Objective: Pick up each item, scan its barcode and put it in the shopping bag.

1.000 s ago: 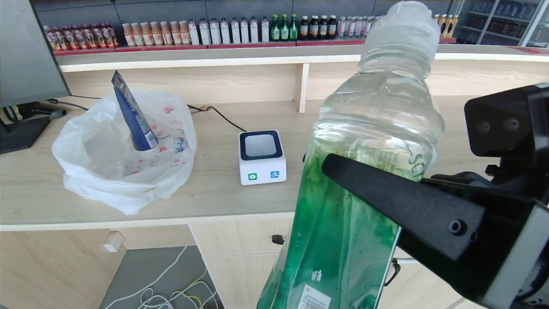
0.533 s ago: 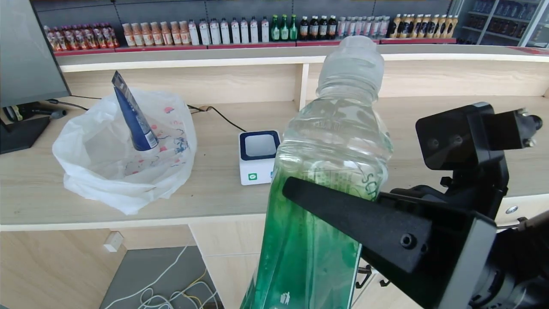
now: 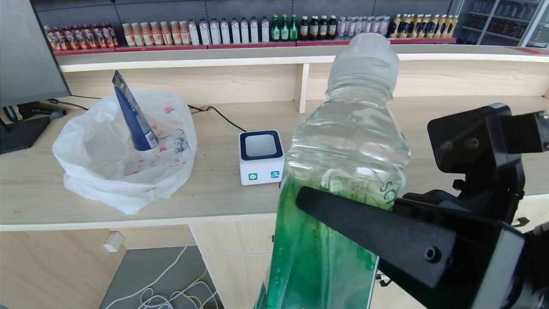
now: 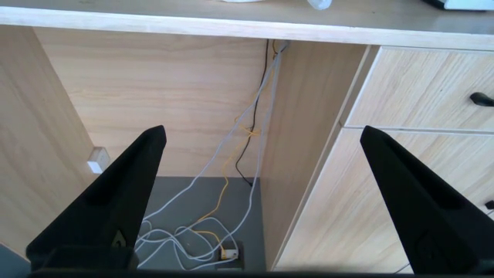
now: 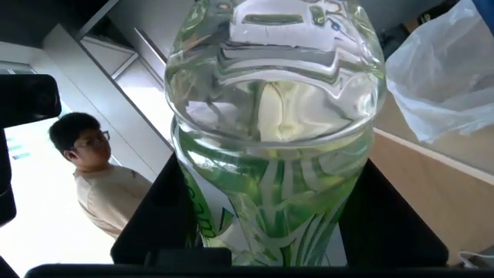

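Observation:
My right gripper (image 3: 339,204) is shut on a clear bottle (image 3: 347,150) with a green label, held upright close to the head camera, in front of the counter's near edge and right of the scanner. From the right wrist, the bottle (image 5: 278,116) stands between the two black fingers (image 5: 154,224). The white scanner (image 3: 261,156) with its dark blue top sits mid-counter. Left of it lies the open white shopping bag (image 3: 107,167), with a blue tube (image 3: 134,113) leaning upright inside. My left gripper (image 4: 255,201) is open, in front of the counter, about level with its top, with nothing between its fingers.
A dark monitor (image 3: 25,51) stands at the counter's far left, and a black cable (image 3: 223,118) runs behind the scanner. A raised shelf (image 3: 193,56) bounds the counter (image 3: 214,197) at the back. Drawers (image 4: 432,85) and loose floor cables (image 4: 208,232) lie below.
The right gripper carried the bottle left and down toward the scanner's side, then edged it back right a little. Bag, tube and scanner have not moved.

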### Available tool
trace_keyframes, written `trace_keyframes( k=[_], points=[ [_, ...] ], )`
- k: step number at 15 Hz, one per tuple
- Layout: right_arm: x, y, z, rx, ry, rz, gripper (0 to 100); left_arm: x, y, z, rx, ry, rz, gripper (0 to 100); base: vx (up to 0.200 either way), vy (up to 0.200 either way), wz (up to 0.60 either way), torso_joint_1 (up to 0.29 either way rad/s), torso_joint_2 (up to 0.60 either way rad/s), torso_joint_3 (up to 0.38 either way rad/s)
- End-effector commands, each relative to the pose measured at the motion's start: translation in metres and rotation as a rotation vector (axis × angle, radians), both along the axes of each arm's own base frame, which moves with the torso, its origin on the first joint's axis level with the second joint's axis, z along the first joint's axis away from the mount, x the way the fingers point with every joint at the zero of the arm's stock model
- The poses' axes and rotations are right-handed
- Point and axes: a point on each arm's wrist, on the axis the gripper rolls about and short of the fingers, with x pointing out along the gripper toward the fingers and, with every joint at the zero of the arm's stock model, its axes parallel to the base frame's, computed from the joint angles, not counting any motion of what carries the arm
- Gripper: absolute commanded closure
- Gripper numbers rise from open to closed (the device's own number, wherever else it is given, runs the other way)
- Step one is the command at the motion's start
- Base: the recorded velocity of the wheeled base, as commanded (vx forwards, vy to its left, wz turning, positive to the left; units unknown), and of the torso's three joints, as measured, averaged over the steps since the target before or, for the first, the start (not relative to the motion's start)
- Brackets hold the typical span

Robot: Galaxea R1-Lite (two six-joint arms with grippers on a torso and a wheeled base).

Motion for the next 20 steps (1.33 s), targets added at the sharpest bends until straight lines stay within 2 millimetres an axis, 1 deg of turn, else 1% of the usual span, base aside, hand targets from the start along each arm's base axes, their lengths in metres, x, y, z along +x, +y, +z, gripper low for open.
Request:
trace_keyframes(
  k=[1, 5, 7, 11, 13, 14, 15, 16, 17, 20],
  points=[
    [-0.005, -0.007, 0.0, 0.0, -0.001, 0.001, 100, 0.0, 0.0, 0.0, 0.0, 0.0, 0.0, 0, 0.0, 0.0, 0.0, 0.0, 0.0, 0.0],
    [-0.009, -0.013, 0.0, -0.003, -0.022, -0.009, 100, 0.0, 0.0, 0.0, 0.0, 0.0, 0.0, 0, 0.0, 0.0, 0.0, 0.0, 0.0, 0.0],
    [-0.008, -0.012, -0.002, -0.022, -0.09, -0.046, 100, 0.0, 0.0, 0.0, 0.0, 0.0, 0.0, 0, 0.0, 0.0, 0.0, 0.0, 0.0, 0.0],
    [-0.008, -0.013, -0.003, -0.036, -0.173, -0.091, 100, 0.0, 0.0, 0.0, 0.0, 0.0, -0.001, 0, 0.0, 0.0, 0.0, 0.0, 0.0, 0.0],
    [-0.002, -0.016, -0.004, -0.056, -0.243, -0.162, 100, 0.0, 0.0, 0.0, 0.0, 0.0, 0.0, 0, 0.0, 0.0, 0.0, 0.0, 0.0, 0.0],
    [0.006, -0.017, -0.006, -0.079, -0.299, -0.223, 100, 0.0, 0.0, 0.0, 0.0, 0.0, 0.0, 0, 0.0, 0.0, 0.0, 0.0, 0.0, 0.0],
    [0.006, -0.017, -0.006, -0.079, -0.299, -0.223, 100, 0.0, 0.0, 0.0, 0.0, 0.0, 0.0, 0, 0.0, 0.0, 0.0, 0.0, 0.0, 0.0],
    [0.017, -0.02, -0.007, -0.102, -0.348, -0.331, 100, 0.0, 0.0, 0.0, 0.0, 0.0, 0.0, 0, 0.0, 0.0, 0.0, 0.0, 0.0, 0.0],
    [0.023, -0.02, -0.006, -0.107, -0.363, -0.417, 100, 0.0, 0.0, 0.0, 0.0, 0.0, -0.001, 0, 0.0, 0.0, 0.0, 0.0, 0.0, 0.0],
    [0.035, -0.018, -0.013, -0.158, -0.355, -0.634, 100, 0.0, 0.0, 0.0, 0.0, 0.0, 0.0, 0, 0.0, 0.0, 0.0, 0.0, 0.0, 0.0]
  ],
)
